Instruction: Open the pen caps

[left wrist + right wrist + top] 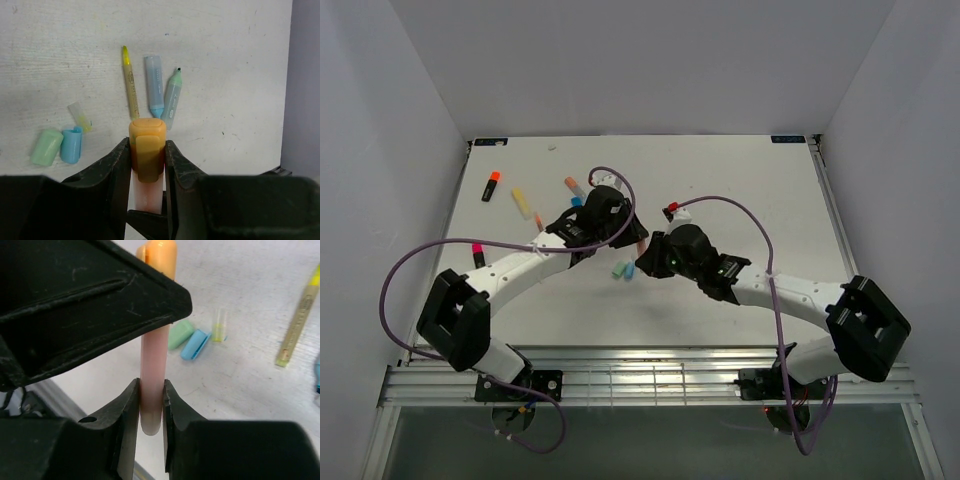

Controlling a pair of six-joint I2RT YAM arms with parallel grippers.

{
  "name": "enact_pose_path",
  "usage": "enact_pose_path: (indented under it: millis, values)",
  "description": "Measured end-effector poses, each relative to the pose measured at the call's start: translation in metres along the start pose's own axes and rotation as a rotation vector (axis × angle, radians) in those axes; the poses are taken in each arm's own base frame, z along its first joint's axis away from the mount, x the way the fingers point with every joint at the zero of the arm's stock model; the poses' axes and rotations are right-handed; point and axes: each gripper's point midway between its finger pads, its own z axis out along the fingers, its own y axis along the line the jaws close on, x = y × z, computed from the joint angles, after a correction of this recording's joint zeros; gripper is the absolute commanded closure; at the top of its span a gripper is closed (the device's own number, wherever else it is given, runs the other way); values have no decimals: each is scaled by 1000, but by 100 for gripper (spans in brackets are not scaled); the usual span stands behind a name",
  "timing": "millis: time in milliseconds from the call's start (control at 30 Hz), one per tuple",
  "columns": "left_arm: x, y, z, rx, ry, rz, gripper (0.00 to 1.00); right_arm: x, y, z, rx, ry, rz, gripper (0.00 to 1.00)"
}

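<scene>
Above table [740, 190] centre, left claw [147, 146] is gripping orange cap [147, 131], right claw [151, 396] is clamping pink pen [152, 360]; print on yellow pen [131, 87] unreadable.

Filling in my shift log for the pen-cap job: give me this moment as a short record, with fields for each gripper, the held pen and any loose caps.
left gripper: shut on the orange cap
right gripper: shut on the pink pen body, at the end away from the cap
cap state: looks seated on the body, not yet off
loose caps: green cap and blue cap, side by side on the table
</scene>
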Motion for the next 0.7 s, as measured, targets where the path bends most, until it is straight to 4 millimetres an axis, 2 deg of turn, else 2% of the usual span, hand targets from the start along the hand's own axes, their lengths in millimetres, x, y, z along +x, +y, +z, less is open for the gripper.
enact_pose_path:
  millis: [267, 400, 500, 567, 633, 700]
  values:
    - [1, -4, 12, -16, 133, 67, 100, 1, -13, -4, 250, -77, -139, 92]
    - [4, -4, 10, 20, 171, 73, 100, 6, -14, -10, 238, -78, -162, 92]
    - [-39, 13, 17, 18, 5, 67, 100, 39, -10, -29, 134, 22, -172, 92]
    - [-63, 32, 11, 3, -93, 38, 100, 59, -6, -38, 47, 92, -151, 92]
    - [-75, 42, 2, 8, -161, 10, 100, 59, -6, -41, -12, 101, -104, 92]
    - [-74, 42, -9, 35, -193, 1, 100, 58, -5, -45, -70, 101, -52, 92]
